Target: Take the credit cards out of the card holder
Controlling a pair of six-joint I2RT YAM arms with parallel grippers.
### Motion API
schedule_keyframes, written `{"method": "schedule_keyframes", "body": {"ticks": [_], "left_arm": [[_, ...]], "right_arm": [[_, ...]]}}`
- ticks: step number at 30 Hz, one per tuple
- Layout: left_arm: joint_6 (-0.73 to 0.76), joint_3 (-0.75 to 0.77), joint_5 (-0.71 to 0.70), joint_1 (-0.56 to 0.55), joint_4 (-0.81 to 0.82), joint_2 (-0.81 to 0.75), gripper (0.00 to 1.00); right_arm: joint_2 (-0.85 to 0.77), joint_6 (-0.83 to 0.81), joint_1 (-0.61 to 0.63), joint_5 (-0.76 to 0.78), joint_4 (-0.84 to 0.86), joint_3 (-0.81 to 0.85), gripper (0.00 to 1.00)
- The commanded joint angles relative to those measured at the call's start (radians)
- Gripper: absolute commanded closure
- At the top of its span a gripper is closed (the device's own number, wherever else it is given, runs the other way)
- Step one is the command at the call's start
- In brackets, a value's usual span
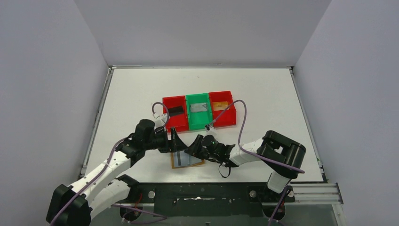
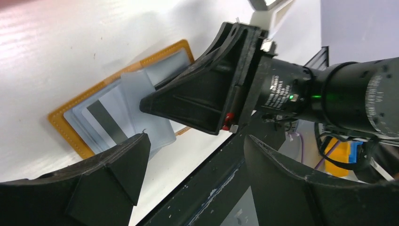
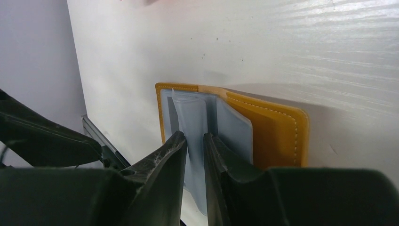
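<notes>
A: The card holder (image 1: 187,160) lies open on the surface (image 1: 141,94), near its front edge. What is the risk?

B: The right gripper (image 3: 195,141) pinches a pale sleeve (image 3: 193,117) in its jaws, maybe not the striped card (image 2: 107,121). The left gripper (image 2: 195,137) has its jaws spread and presses nothing, so the holder may lift.

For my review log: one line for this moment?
card holder open on table | right gripper pinching its pale inner panel | left gripper open near it | striped card inside

- card holder (image 3: 277,132): orange-tan cover with pale stitching along its edge; blue-grey inner panels, one between the right gripper's (image 3: 195,139) black fingers.
- card (image 2: 107,121) just ahead of the black left gripper (image 2: 195,141): pale grey, black stripe.
- Beyond both grippers: red bins (image 1: 176,124) flanking a green bin (image 1: 197,121).
</notes>
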Motion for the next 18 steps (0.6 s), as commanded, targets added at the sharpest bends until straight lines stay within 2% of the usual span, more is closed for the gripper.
{"method": "schedule_keyframes", "body": {"ticks": [1, 9, 14, 18], "left_arm": [[-0.048, -0.011, -0.105, -0.038, 0.07, 0.019, 0.28], [-0.104, -0.053, -0.073, -0.065, 0.147, 0.042, 0.31], [-0.109, -0.023, -0.102, -0.073, 0.097, 0.08, 0.35], [-0.121, -0.047, -0.117, -0.074, 0.118, 0.083, 0.35]], "right_arm": [[-0.02, 0.014, -0.007, 0.01, 0.067, 0.0, 0.78], [-0.023, 0.028, -0.008, 0.017, 0.062, -0.007, 0.77], [-0.041, 0.013, 0.002, 0.042, -0.008, 0.014, 0.76], [-0.037, 0.008, 0.001, 0.043, -0.033, 0.032, 0.76]]}}
